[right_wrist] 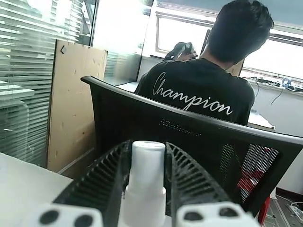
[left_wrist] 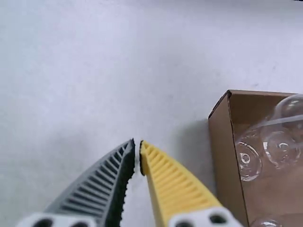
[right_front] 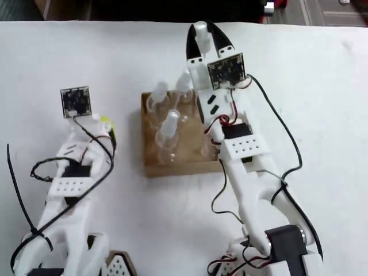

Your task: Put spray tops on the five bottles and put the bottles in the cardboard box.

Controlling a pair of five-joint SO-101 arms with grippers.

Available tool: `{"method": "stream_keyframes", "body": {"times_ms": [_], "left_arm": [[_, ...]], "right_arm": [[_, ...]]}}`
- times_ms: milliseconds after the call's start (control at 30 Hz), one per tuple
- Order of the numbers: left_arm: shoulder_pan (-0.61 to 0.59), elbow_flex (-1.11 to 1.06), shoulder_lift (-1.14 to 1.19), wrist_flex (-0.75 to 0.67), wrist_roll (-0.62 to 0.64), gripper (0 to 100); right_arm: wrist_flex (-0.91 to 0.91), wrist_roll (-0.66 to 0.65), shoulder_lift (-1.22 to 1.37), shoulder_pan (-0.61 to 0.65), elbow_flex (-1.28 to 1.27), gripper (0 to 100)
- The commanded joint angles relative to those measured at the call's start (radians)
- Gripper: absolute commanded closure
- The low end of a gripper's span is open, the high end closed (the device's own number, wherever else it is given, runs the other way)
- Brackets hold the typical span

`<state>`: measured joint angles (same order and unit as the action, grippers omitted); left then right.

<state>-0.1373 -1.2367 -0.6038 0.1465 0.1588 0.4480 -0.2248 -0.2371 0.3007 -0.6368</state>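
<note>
Pinching a spray top (right_wrist: 144, 182) in our right gripper (right_wrist: 147, 145), we see some bottles (right_front: 169, 129) in the cardboard box (right_front: 172, 168); left gripper (left_wrist: 137, 144) closed, empty.

the right arm (right_front: 244, 172) hides part of the cardboard box (right_front: 172, 167).

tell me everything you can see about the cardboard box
The cardboard box is plain brown, low-walled and open-topped, sitting flat on the white table between the two arms. Several clear bottles with white spray tops stand inside it. The right arm reaches across above its right side; whether it touches the box cannot be told.
</note>
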Motion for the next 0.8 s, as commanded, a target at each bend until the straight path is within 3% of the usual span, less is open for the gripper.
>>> {"method": "stream_keyframes", "body": {"times_ms": [0, 500, 767], "left_arm": [[0.012, 0.005, -0.035, -0.023, 0.002, 98], [0.015, 0.005, -0.035, -0.023, 0.002, 98], [0.016, 0.005, -0.035, -0.023, 0.002, 98]], "right_arm": [[0.022, 0.008, 0.001, 0.001, 0.052, 98.2], [0.09, 0.009, 0.005, -0.048, -0.049, 98.2], [0.245, 0.219, 0.005, -0.093, -0.173, 98.2]]}}
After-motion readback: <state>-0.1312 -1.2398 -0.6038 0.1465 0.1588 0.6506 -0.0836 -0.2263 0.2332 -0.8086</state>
